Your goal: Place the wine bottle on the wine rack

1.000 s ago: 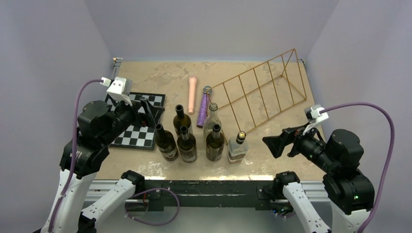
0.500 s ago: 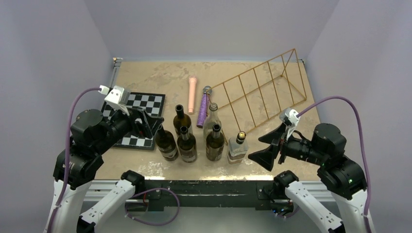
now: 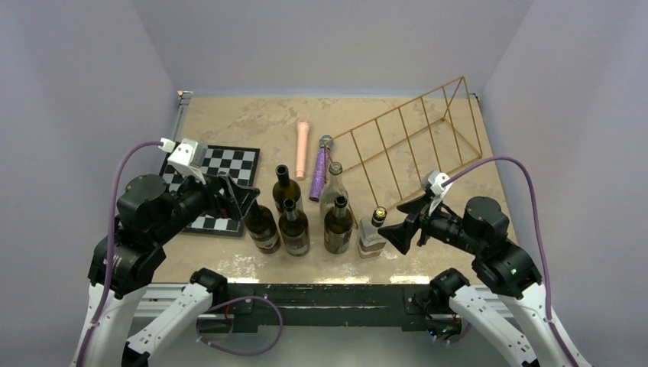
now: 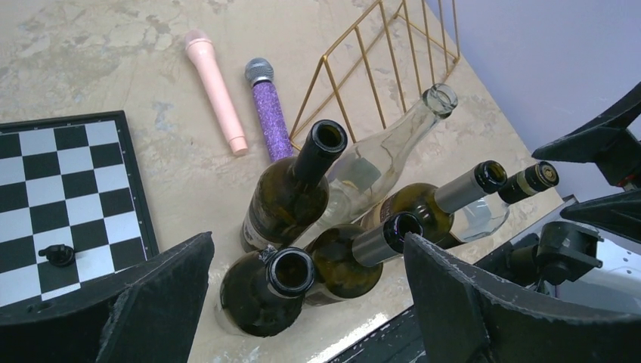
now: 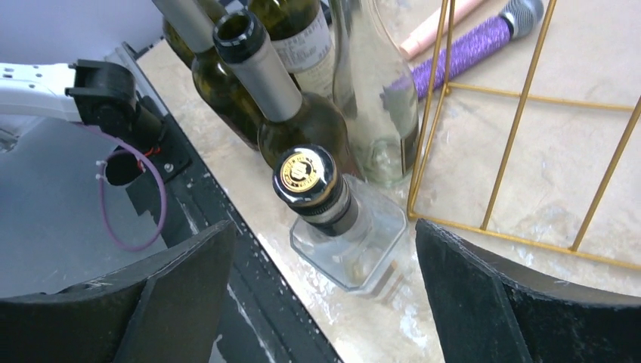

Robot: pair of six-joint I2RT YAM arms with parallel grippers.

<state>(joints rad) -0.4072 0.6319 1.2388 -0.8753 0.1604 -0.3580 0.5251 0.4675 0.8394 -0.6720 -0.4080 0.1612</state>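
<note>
- One arm has closed in over the last second. The right end effector (image 3: 392,233) swung in from the right edge of the tabletop (image 3: 252,122) to the bottles, and the left end effector (image 3: 241,200) barely moved, still over the chessboard's edge beside them.
- Right end effector: jaws spread wide, gripping nothing. The clear square bottle (image 3: 373,235) with the gold cap stands upright just ahead, centred between the fingers in the wrist view, with no contact.
- Left end effector: jaws wide, empty. The nearest dark bottle (image 3: 262,225) is just ahead of it.
- The wine rack (image 3: 413,141) is on the far side of the right end effector, its near corner wire just beside the square bottle.
- All six bottles stand on the tabletop.
</note>
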